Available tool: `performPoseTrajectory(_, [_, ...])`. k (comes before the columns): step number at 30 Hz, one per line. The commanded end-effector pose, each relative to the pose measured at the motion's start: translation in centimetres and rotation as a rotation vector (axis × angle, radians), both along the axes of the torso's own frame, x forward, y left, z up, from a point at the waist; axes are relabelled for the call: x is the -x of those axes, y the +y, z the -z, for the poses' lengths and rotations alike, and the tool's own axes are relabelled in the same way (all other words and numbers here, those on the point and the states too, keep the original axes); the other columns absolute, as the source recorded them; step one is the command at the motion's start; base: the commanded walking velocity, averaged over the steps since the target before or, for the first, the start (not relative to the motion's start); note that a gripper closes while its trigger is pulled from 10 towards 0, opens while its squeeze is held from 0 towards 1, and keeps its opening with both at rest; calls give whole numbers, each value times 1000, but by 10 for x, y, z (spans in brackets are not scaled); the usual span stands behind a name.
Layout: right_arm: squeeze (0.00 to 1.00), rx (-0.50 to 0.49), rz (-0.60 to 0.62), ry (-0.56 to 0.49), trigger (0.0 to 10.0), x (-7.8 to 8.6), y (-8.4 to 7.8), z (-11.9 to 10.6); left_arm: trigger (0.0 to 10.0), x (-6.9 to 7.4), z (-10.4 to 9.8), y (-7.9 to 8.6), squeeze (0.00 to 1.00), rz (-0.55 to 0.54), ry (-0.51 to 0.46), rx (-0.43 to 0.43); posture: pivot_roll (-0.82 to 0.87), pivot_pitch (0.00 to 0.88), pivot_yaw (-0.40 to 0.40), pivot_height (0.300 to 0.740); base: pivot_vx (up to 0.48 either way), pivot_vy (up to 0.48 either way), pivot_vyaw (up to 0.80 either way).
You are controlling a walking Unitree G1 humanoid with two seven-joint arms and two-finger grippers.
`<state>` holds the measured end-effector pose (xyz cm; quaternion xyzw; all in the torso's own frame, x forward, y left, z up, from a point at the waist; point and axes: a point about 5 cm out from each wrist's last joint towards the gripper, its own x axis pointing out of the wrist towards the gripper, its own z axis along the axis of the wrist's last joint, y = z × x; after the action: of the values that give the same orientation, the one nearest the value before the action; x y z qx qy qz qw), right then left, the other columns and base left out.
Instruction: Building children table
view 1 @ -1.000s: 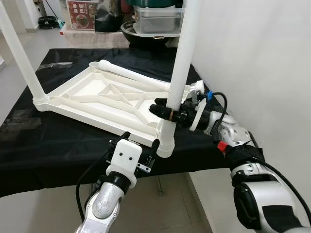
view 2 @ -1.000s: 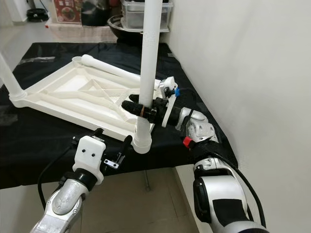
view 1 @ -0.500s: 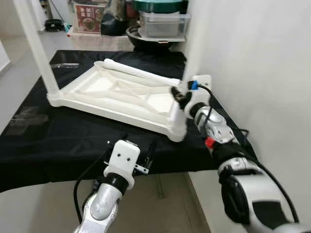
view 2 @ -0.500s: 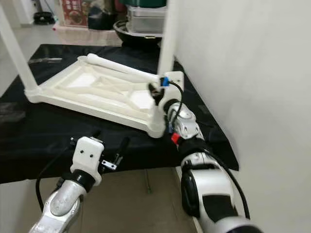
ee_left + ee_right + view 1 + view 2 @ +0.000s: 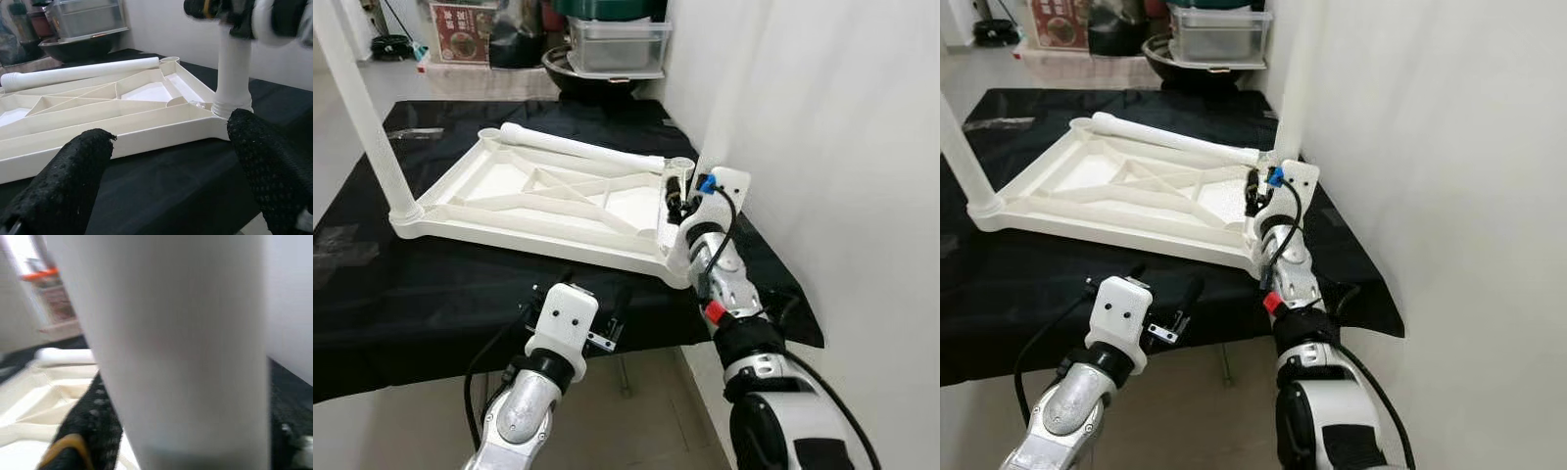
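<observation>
The white tabletop (image 5: 543, 196) lies upside down on the black cloth. One white leg (image 5: 357, 108) stands in its near left corner. A loose leg (image 5: 582, 149) lies along the far edge. At the near right corner another leg (image 5: 234, 73) stands upright in its socket, pale against the wall, and my right gripper (image 5: 675, 199) is shut around it a little above the socket. My left gripper (image 5: 595, 284) hangs open just before the table's front edge, its fingers (image 5: 73, 171) apart and holding nothing, facing that corner.
A white wall (image 5: 822, 147) rises close on the right of the table. Plastic tubs and a dark bowl (image 5: 612, 49) stand behind the table, with a red box (image 5: 460, 20) beside them. The black cloth (image 5: 431, 284) drapes over the front edge.
The head view has shifted only a little. My right gripper stays shut on the corner leg, its forearm now reaching up from below instead of from the right. The left gripper has stayed open in place.
</observation>
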<state>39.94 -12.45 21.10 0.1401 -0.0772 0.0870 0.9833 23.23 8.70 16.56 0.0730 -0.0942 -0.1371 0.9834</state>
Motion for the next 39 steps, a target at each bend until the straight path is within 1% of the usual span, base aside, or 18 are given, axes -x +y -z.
performPoseTrajectory(1, [0, -37, -371, -84, 10000, 1, 13, -22, 10000, -1, 3, 0, 0, 1, 12, -6, 96, 65, -89, 740, 0, 0, 0])
performPoseTrajectory(2, [0, -13, -494, -89, 10000, 5, 11, -21, 10000, -1, 4, 0, 0, -1, 11, -6, 96, 65, -89, 740, 0, 0, 0])
performPoseTrajectory(3, [0, -13, -494, -89, 10000, 5, 11, -21, 10000, -1, 4, 0, 0, -1, 11, -6, 96, 65, -89, 740, 0, 0, 0])
performPoseTrajectory(5, [0, 43, -680, -85, 10000, 12, 6, -18, 10000, -1, 3, 0, 0, -1, 9, -6, 97, 68, -90, 740, 0, 0, 0])
performPoseTrajectory(6, [0, 43, -680, -85, 10000, 12, 6, -18, 10000, -1, 3, 0, 0, -1, 9, -6, 97, 68, -90, 740, 0, 0, 0])
performPoseTrajectory(9, [0, 114, -928, -74, 10000, 24, 0, -12, 10000, -1, 2, 0, 0, -1, 6, -5, 100, 66, -93, 740, 0, 0, 0])
performPoseTrajectory(11, [0, 152, -1023, -71, 10000, 28, 3, -9, 10000, 0, 2, 0, 0, -2, 6, -4, 104, 64, -96, 740, 0, 0, 0])
performPoseTrajectory(15, [0, 184, -1045, -67, 10000, 26, 13, -7, 10000, 0, 2, 0, 0, -3, 6, -4, 106, 61, -92, 740, 0, 0, 0])
performPoseTrajectory(16, [0, 204, -979, -79, 0, 20, 23, -7, 10000, 1, 2, 1, 0, -4, 6, -5, 106, 59, -92, 740, 0, 0, 0])
performPoseTrajectory(18, [0, 215, -905, -77, 0, 15, 26, -7, 10000, 1, 2, 1, 0, -4, 6, -6, 113, 59, -97, 740, 0, 0, 0])
performPoseTrajectory(21, [0, 233, -620, -50, 0, 0, 24, -11, 10000, 1, 2, 1, 0, -5, 4, -9, 113, 55, -95, 740, 0, 0, 0])
performPoseTrajectory(24, [0, 234, -394, -8, 0, -8, 9, -12, 10000, 1, 2, 1, 0, -4, 4, -8, 109, 44, -94, 740, 0, 0, 0])
performPoseTrajectory(26, [0, 234, -323, 5, 0, -10, 4, -12, 10000, 1, 2, 1, 0, -2, 4, -8, 109, 44, -94, 740, 0, 0, 0])
performPoseTrajectory(28, [0, 219, -81, 65, 0, -13, -14, -7, 10000, 0, 2, -1, 0, 2, 4, -4, 104, 40, -91, 740, 0, 0, 0])
performPoseTrajectory(33, [0, 218, 108, 118, 0, -12, -28, 1, 10000, -1, 2, -3, 0, 5, 2, -1, 104, 39, -89, 740, 0, 0, 0])
performPoseTrajectory(35, [0, 207, 343, 187, 0, -4, -38, 17, 10000, -1, 0, -5, 0, 15, -6, 4, 96, 35, -83, 740, 0, 0, 0])
performPoseTrajectory(38, [0, 175, 447, 219, 0, 4, -33, 29, 10000, -1, -3, -8, 0, 21, -15, 14, 99, 32, -83, 740, 0, 0, 0])
performPoseTrajectory(39, [0, 134, 378, 196, 6157, 4, -20, 29, 10000, -1, -7, -8, 0, 19, -23, 22, 102, 32, -85, 740, 0, 0, 0])
